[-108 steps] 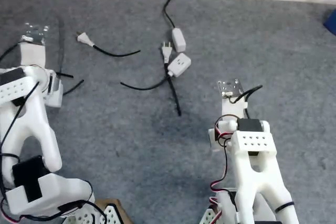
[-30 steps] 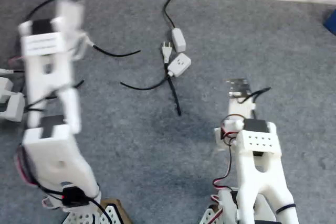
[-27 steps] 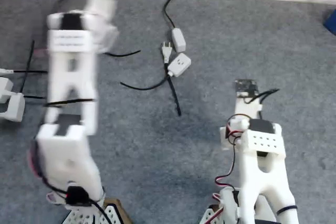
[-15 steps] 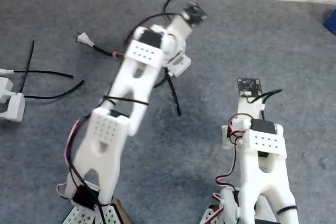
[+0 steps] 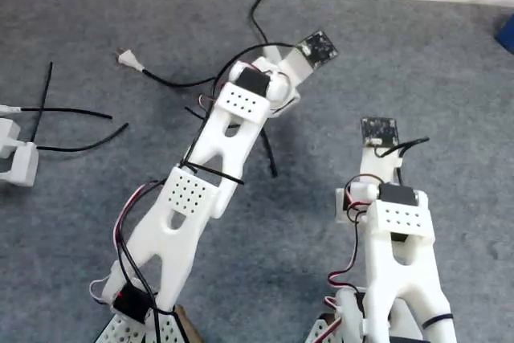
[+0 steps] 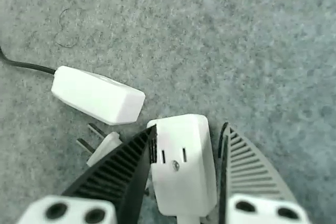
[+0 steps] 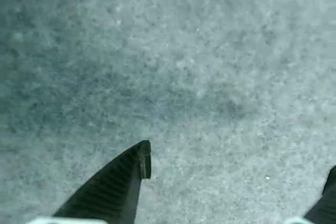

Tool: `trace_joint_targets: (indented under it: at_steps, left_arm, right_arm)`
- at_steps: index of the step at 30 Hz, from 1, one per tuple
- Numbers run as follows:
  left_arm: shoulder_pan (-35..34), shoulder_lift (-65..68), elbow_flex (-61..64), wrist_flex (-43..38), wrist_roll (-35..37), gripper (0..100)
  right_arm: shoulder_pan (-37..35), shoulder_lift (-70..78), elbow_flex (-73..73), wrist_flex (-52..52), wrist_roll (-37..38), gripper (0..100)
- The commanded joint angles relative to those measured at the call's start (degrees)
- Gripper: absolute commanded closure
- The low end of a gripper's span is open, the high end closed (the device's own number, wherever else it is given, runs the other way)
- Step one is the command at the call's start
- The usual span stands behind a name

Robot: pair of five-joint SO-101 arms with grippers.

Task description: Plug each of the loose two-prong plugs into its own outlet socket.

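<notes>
So as far as I can tell nothing's actually plugged in yet. The left gripper [image 6: 187, 131] is down in the middle of the grey carpet [image 5: 450, 62] with its jaws open and straddling the white outlet socket [image 6: 184, 171]. One finger is right against the socket's edge and the other has a small gap, so it isn't clamped. The socket's slots face up and they're empty. A two-prong plug [image 6: 102, 149] lies just beside that same finger with its prongs bare, and a second white block [image 6: 97, 95] on a black cord sits close by — probably another socket, but I can't see its face. The other loose plug [image 5: 126, 58] is well off toward the far left of the carpet, on its own cord and not in anything. There are a couple more white pieces [image 5: 16, 165] at the left edge, but I can't tell what they are. The right gripper [image 7: 239, 165] hangs wide open over bare carpet, holding nothing. So basically every plug is left to do — but this likely isn't the very first grab.
</notes>
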Motion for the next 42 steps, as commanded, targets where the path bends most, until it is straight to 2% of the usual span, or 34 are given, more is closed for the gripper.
trace_joint_targets:
  at_steps: [1, 13, 21, 24, 26, 28, 33, 34, 37, 39, 42]
  left_arm:
    - [0.48, -0.04, -1.45, 2.9, -0.09, 80]
    - [-7.25, -0.04, -1.45, 4.13, -0.35, 80]
    - [-7.78, 0.04, -1.1, 4.13, -0.26, 80]
    - [-7.96, -0.31, -1.19, 4.4, -0.35, 88]
    - [-8.04, -0.48, -1.63, 6.77, -0.35, 99]
    - [-7.78, -1.27, -3.12, 12.22, -0.26, 99]
    - [-6.46, -6.81, -11.91, 32.26, 0.0, 100]
    - [-6.55, -8.48, -12.35, 33.32, 0.44, 100]
    - [-7.34, -16.31, -5.32, 33.14, 4.75, 100]
    - [-6.99, -23.69, 7.25, 33.14, 7.47, 100]
    - [-4.88, -37.58, 30.73, 32.97, 7.74, 99]
  right_arm:
    - [-1.45, -0.57, 0.75, -2.86, -0.26, 52.3]
    - [-2.24, -0.57, 0.92, -3.3, -0.09, 52.3]
    - [-2.24, -0.57, 0.92, -3.3, -0.09, 52.3]
    - [-2.24, -0.57, 0.92, -3.3, 0.0, 52.3]
    - [-2.24, -0.57, 0.92, -3.3, 0.09, 52.3]
    - [-2.24, -0.66, 0.92, -3.3, 0.09, 52.3]
    - [-2.24, -0.66, 0.92, -3.3, 0.09, 52.3]
    - [-2.24, -0.66, 0.92, -3.47, 0.09, 52.3]
    - [-2.15, -0.66, 0.92, -3.82, 0.09, 52.3]
    - [-2.15, -0.48, 1.01, -4.97, 0.09, 52.3]
    - [-2.15, -0.57, 2.15, -4.97, 0.09, 52.3]
